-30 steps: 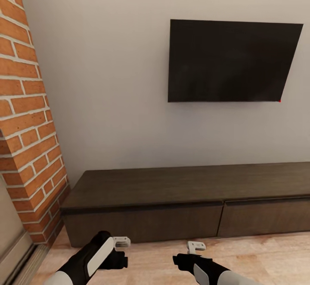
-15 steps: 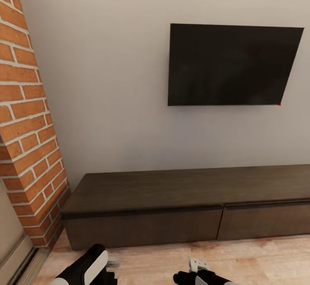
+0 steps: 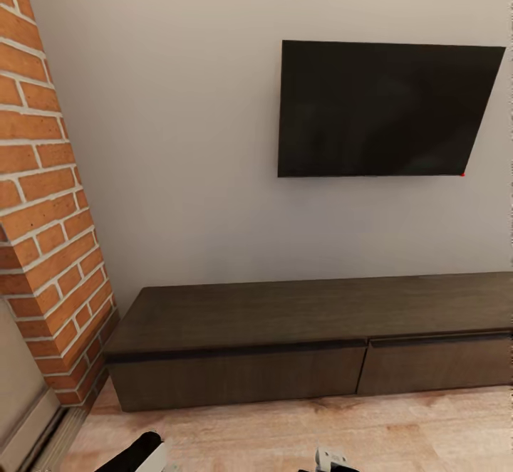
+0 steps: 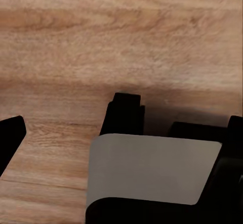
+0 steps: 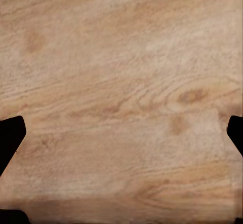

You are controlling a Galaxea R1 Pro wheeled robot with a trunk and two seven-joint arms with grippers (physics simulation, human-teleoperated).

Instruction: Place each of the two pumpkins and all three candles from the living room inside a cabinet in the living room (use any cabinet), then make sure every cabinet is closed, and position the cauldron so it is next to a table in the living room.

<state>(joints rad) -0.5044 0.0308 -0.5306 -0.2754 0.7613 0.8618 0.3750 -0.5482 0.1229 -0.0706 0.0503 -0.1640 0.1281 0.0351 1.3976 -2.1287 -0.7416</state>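
While both end effectors hang over grained pale wood floor (image 5: pixel 126 82), the right end effector (image 5: pixel 121 133) stands wide with nothing between its two dark fingertips; the left end effector (image 4: pixel 116 127) shows dark tips at the edges, but I cannot tell its spread. Ahead, the long low dark-brown cabinet (image 3: pixel 306 337) sits against a smooth grey wall, its two flat fronts flush. One black rectangular TV (image 3: pixel 385 109) hangs above, beside a red brick column (image 3: pixel 43 194).

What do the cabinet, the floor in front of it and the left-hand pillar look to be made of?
The cabinet: dark brown wood or wood-look veneer, matte, with faint straight grain on top and fronts. The floor: pale wood boards or laminate, with visible grain and knots. The pillar: red-orange brick with light mortar joints.
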